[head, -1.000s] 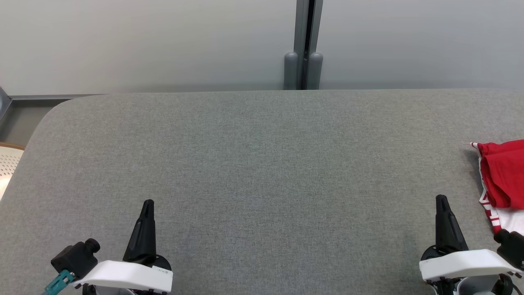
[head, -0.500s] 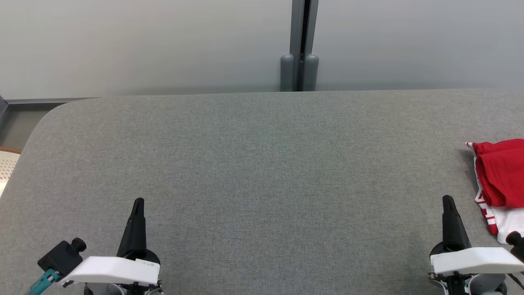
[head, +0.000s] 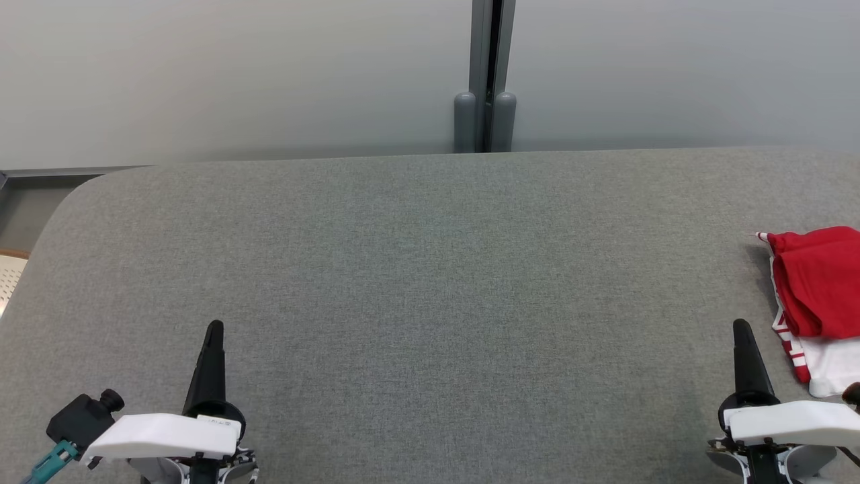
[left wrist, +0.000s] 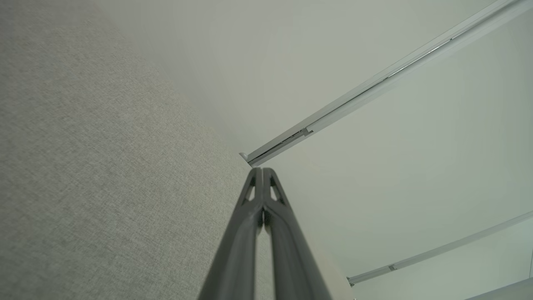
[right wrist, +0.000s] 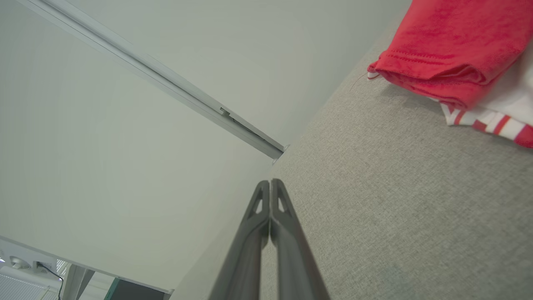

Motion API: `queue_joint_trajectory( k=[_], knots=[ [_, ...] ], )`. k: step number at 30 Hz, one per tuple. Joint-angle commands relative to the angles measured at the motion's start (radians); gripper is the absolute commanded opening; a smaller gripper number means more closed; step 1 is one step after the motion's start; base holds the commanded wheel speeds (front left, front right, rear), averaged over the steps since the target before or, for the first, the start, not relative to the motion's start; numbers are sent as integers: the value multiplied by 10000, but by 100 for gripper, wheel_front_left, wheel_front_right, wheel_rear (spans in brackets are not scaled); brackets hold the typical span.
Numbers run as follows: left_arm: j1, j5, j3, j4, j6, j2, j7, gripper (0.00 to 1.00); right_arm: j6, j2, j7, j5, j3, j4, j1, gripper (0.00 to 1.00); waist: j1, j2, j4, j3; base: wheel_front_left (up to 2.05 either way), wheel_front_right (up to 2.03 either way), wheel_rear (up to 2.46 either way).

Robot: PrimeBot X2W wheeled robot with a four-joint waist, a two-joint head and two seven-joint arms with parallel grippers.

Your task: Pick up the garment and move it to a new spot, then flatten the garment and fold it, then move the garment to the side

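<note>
Garment [head: 816,289], red folded over white with red-striped trim, is seen at the right edge of the head view, lying on the grey fabric-covered table [head: 430,269] and cut off by the frame border. The left gripper [head: 215,329] is shown at the lower left and the right gripper [head: 741,326] at the lower right, each with its dark fingers pointing up the frame above the cloth surface. Both pairs of fingers are pressed together with nothing between them, as is confirmed in the two wrist views, where the tips meet along a closed seam. The garment is located near the right gripper, to its right and apart from it. In the right wrist view its red folded edge is found at the upper right. A pale wall [head: 235,74] with a vertical grey post [head: 485,67] is seen behind the table.
</note>
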Motion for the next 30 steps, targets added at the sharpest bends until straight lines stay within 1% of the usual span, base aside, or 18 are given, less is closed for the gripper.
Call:
queue_joint_trajectory(
  k=[1,21,30],
  knots=[
    [-260,-224,99,-67,-60,61,65,0,3,-48,89,277,-41,-158,-242,0,0,0,-9,-5,0,0,0],
    [-401,-2072,497,67,-131,74,646,0,3,-56,687,2411,-292,-202,-303,0,0,0,-171,-99,0,0,0],
    [-457,-2678,636,115,-150,71,858,0,3,-58,886,3125,-363,-211,-324,0,0,0,-233,-134,0,0,0]
  ],
)
